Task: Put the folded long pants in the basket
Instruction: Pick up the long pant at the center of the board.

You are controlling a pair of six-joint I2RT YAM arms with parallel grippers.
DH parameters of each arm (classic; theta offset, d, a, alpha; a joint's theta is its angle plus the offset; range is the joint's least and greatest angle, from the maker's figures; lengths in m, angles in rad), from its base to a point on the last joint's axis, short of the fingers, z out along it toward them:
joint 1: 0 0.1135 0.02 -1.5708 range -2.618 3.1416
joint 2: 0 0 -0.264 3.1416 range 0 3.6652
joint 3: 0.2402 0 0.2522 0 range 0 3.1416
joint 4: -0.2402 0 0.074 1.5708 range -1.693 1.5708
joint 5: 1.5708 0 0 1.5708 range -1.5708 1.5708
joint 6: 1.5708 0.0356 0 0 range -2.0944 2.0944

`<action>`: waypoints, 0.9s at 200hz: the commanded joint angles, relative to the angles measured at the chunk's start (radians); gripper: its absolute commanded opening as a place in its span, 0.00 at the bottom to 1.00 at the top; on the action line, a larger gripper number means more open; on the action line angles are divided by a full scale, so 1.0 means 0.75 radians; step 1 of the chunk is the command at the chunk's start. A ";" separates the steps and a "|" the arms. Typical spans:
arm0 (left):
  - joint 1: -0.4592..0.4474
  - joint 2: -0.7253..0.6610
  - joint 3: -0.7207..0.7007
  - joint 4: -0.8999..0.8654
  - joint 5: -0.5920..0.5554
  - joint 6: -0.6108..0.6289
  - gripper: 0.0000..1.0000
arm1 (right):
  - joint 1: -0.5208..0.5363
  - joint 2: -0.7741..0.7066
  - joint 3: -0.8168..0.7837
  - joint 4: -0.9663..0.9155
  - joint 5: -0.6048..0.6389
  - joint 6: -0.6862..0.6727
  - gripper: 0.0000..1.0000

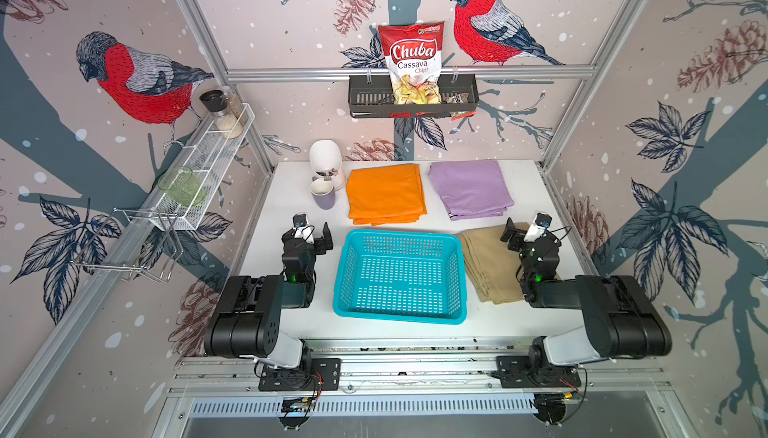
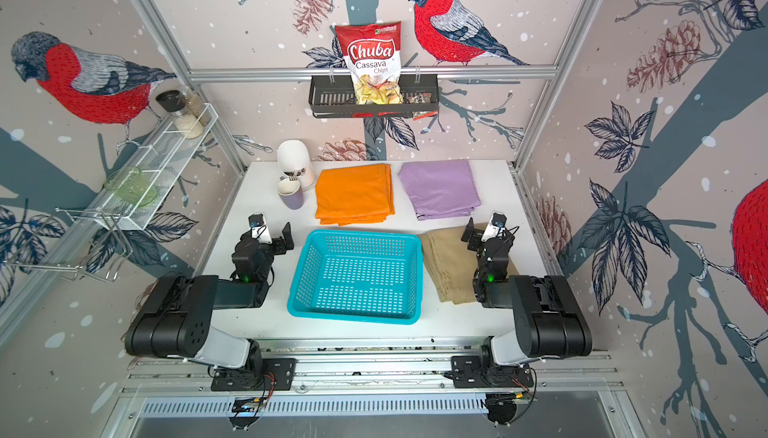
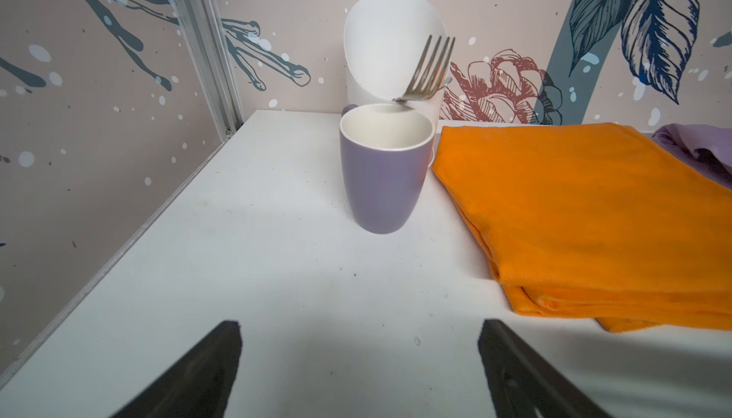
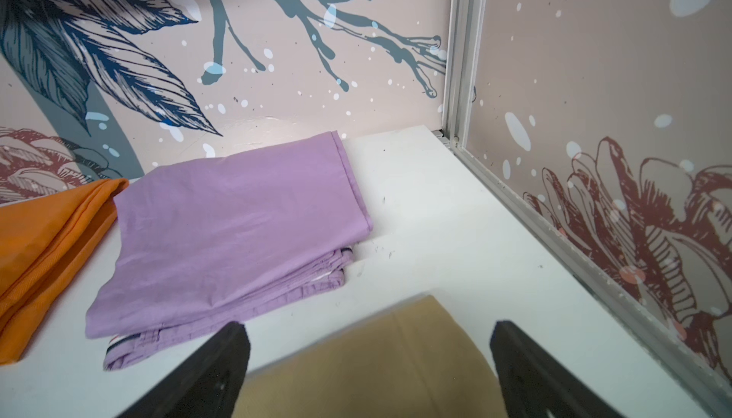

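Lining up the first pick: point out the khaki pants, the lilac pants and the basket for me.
khaki pants (image 1: 486,265): a top view, on the bare cloth beside the basket.
lilac pants (image 4: 237,218): right wrist view, on the middle of the top fold.
basket (image 1: 399,316): a top view, on the near rim.

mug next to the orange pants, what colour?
The mug is purple outside, white inside; clearest in the left wrist view.

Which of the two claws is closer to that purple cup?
The left. The left gripper is open with the purple cup just ahead of it; the right gripper is across the basket, over the tan pants.
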 commanded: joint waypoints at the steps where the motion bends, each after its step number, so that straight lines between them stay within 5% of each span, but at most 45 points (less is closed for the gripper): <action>1: -0.001 -0.034 0.184 -0.401 -0.075 -0.050 0.98 | 0.046 -0.055 0.194 -0.440 0.160 -0.011 1.00; 42: -0.006 -0.222 0.314 -0.716 -0.301 -0.261 0.96 | 0.130 0.058 0.700 -1.140 0.137 0.271 1.00; 72: -0.014 -0.245 0.539 -1.066 -0.233 -0.394 0.96 | 0.250 0.333 1.149 -1.548 -0.098 0.385 1.00; 130: -0.032 -0.042 0.800 -1.207 0.203 -0.649 0.96 | 0.492 0.875 1.833 -1.746 -0.340 0.499 0.99; 180: -0.083 0.089 0.840 -1.288 0.266 -0.669 0.95 | 0.503 1.252 2.246 -1.871 -0.570 0.646 0.94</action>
